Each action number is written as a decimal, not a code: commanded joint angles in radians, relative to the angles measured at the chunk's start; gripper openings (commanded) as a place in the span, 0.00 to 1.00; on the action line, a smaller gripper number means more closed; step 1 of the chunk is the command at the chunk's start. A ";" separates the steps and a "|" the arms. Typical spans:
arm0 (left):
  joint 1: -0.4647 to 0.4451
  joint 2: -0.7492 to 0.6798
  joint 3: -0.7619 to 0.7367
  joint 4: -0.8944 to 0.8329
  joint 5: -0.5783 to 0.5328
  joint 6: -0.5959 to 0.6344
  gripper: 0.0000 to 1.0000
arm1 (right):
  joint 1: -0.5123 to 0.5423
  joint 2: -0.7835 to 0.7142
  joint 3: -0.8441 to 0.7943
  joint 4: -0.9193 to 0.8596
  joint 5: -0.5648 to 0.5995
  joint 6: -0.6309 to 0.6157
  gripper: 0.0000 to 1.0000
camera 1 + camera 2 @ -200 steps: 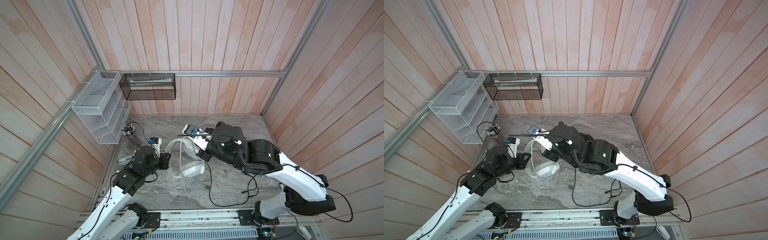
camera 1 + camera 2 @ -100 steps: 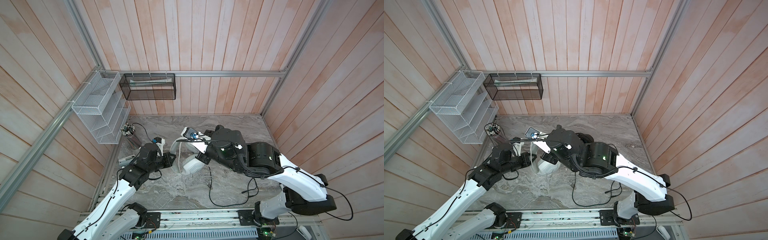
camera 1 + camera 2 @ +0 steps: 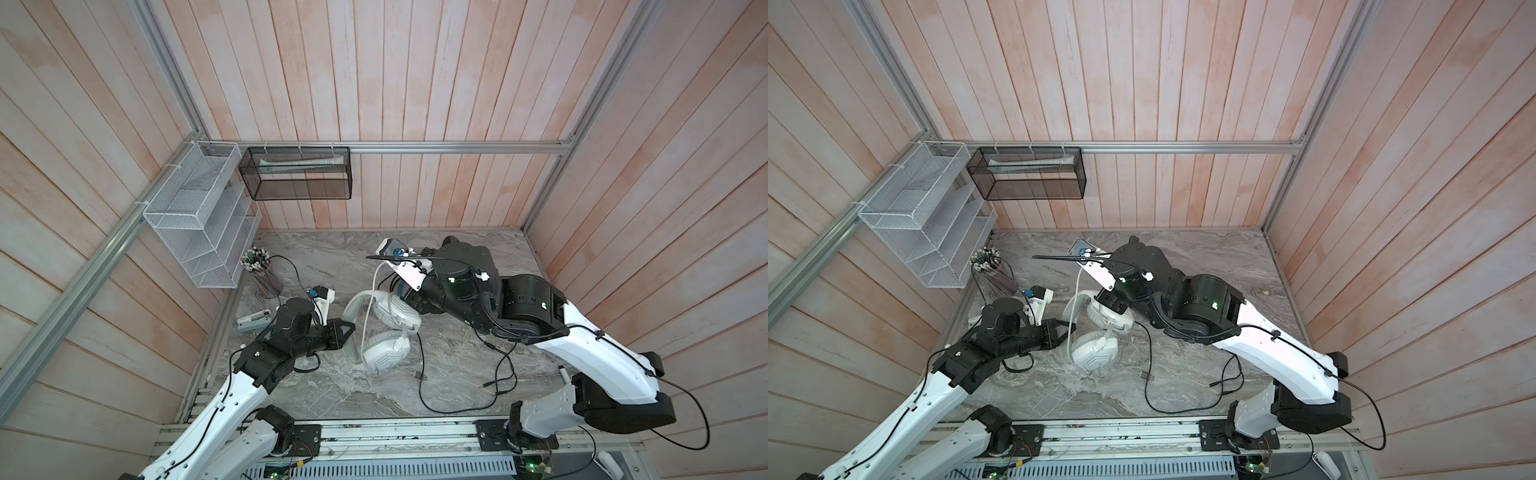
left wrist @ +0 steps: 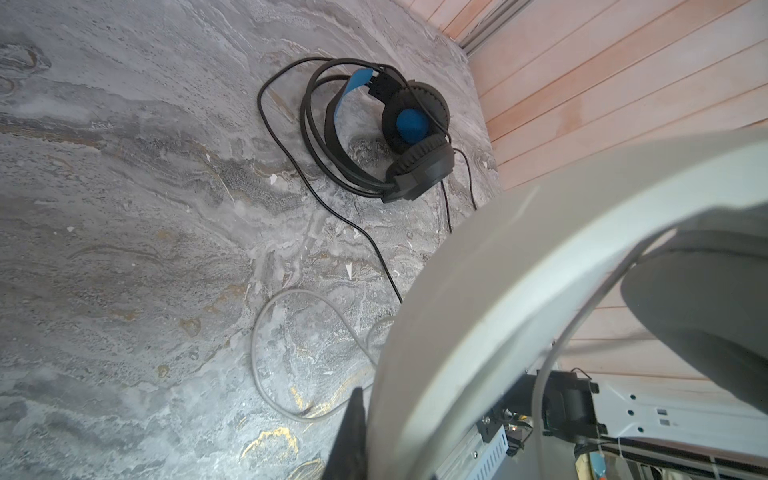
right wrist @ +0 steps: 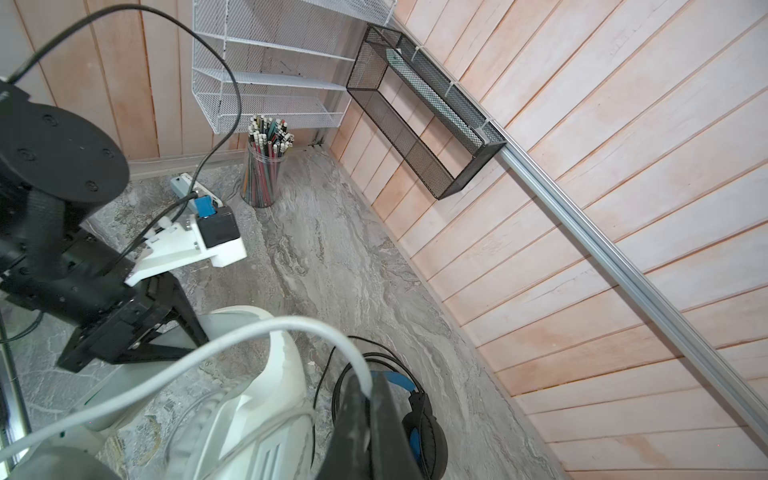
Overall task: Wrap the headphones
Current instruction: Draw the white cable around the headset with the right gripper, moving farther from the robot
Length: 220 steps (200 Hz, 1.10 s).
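The left gripper [image 3: 348, 330] is clamped on the headband of the white headphones [image 3: 386, 350] over the middle of the marbled table [image 3: 316, 399]. One ear cup bears a chevron mark. The right gripper [image 5: 360, 381] pinches their white cable [image 5: 270, 326], raised above them. Only the wrist views clearly show the black headphones [image 4: 415, 137] lying near the wall. In both top views the right arm hides most of them.

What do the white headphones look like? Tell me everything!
The white headphones are big over-ear ones, all white and pale grey, smooth plastic by the look. A wide curved headband joins two round padded ear cups. They are near the middle of the grey marbled table. The left gripper is shut on the headband, and the right gripper pinches their white cable, holding it up in an arc.
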 commanded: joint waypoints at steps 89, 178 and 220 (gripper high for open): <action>-0.019 0.005 0.016 0.024 0.023 -0.026 0.00 | -0.064 0.129 -0.007 0.070 -0.081 0.023 0.00; -0.020 -0.025 0.125 -0.155 -0.121 0.015 0.00 | -0.254 0.050 -0.255 0.287 -0.184 0.095 0.00; -0.018 -0.067 0.213 -0.222 -0.148 0.019 0.00 | -0.330 0.033 -0.351 0.364 -0.276 0.124 0.00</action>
